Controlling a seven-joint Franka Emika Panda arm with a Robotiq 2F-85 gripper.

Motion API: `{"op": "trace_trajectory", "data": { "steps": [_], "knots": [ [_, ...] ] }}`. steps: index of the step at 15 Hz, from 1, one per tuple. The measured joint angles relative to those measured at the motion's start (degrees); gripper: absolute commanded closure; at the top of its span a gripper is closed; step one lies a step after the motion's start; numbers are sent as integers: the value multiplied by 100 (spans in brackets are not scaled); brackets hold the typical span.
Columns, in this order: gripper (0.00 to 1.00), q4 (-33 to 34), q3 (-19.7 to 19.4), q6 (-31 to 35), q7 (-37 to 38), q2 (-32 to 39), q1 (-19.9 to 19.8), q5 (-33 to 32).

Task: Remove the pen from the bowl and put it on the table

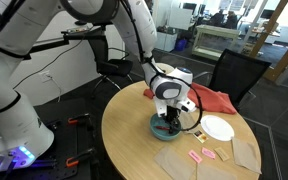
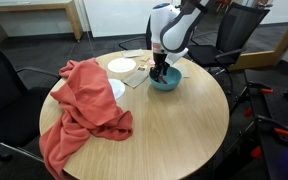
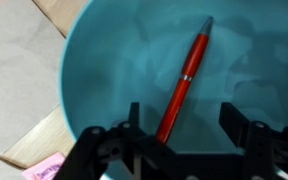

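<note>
Closest to the lens: gripper [image 3: 181,128], jaws spread wide, holding nothing, one finger on either side of the lower end of the pen [image 3: 187,75]. Pen lying loose on the floor of the bowl [image 3: 104,60], red barrel slanted, grey tip pointing toward the far wall. Same picture in both exterior views: gripper [image 1: 168,118] [image 2: 162,72] lowered into the bowl [image 1: 164,129] [image 2: 166,85], bowl near one edge of the table [image 2: 174,130], plate [image 2: 121,65] close by, red cloth [image 2: 84,100] spread over the opposite side.

Step in hand, by the look of it: closing on the pen.

To do it well:
- Lower further only if needed; pad height over the barrel hard to judge from here.
- Keep the barrel centred between the pads and close slowly, squarely across it. Thin round stick on a curved floor, likely to roll or skid from a one-sided push.
- Avoid pressing into the bowl; probably light enough to slide.
- Lift straight up and clear the rim.
- Carry to bare wood, away from the plate and the pink pieces [image 1: 206,154].
- Release low to prevent rolling.
</note>
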Motion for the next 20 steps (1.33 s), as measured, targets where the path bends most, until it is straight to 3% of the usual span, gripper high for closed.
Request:
{"op": "trace_trajectory", "data": {
  "steps": [6, 7, 14, 20],
  "knots": [
    [96, 76, -33, 3, 2, 71, 0, 0],
    [99, 76, -38, 12, 6, 71, 0, 0],
    [96, -180, -295, 275, 562, -173, 319, -5],
    [96, -1140, -963, 1173, 1457, -905, 1345, -321]
  ]
}}
